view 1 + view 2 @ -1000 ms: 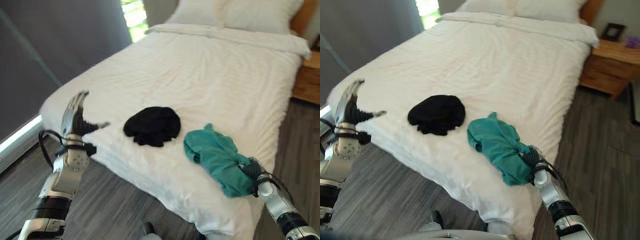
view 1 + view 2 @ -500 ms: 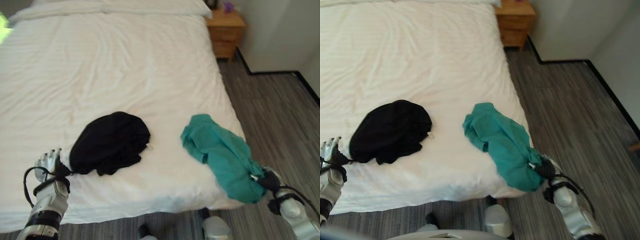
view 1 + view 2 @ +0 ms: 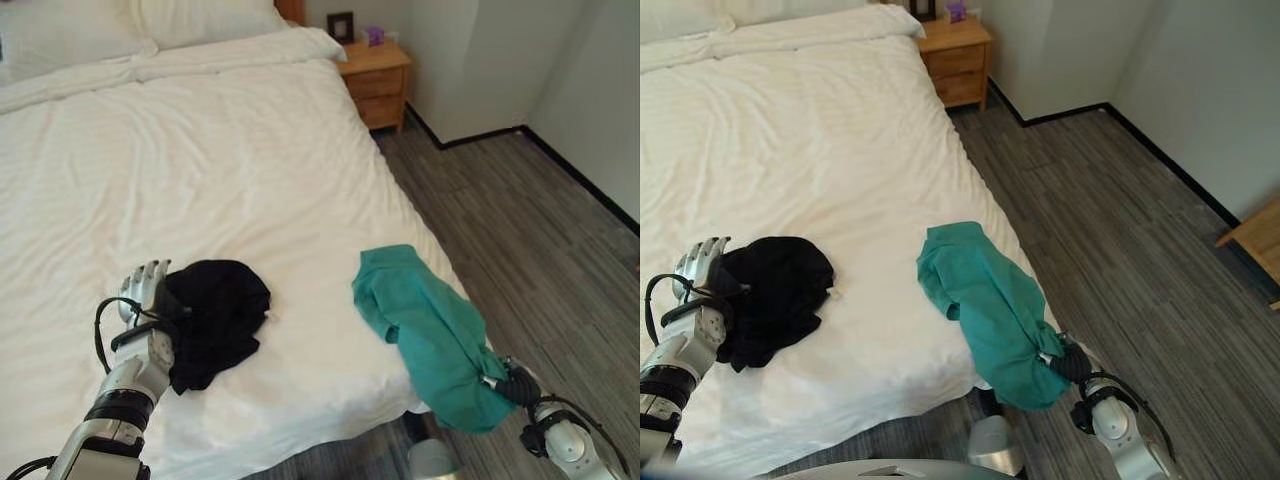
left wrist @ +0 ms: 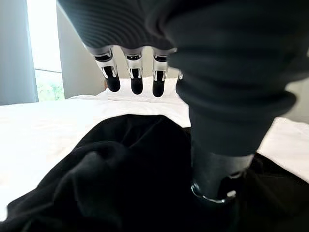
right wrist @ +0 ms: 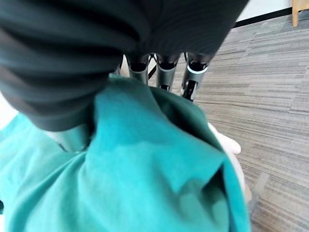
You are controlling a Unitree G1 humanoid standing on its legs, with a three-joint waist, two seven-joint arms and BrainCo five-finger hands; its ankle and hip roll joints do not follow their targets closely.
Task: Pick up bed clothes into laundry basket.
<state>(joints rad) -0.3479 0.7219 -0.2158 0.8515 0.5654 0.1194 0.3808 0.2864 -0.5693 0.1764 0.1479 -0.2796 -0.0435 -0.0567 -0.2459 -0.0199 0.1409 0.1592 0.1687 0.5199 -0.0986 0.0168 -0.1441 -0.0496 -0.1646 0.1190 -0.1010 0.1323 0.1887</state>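
Left eye view: the camera has swung. The left hand (image 3: pixel 145 292), which hung beside the bed (image 3: pixel 200 170) a second ago, now rests at lower left on the black garment (image 3: pixel 215 315).

Right eye view: the right hand (image 3: pixel 1072 362), lower right, still grips the teal garment (image 3: pixel 985 305) trailing off the bed edge.

Left wrist view: fingers straight over black cloth, not yet closed, so that pickup remains undone.

Right wrist view: fingers curled into teal fabric.

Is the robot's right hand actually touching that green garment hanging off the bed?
Touching. In the right wrist view the right hand has its fingers curled into the teal garment, the cloth bunched between fingers and thumb.
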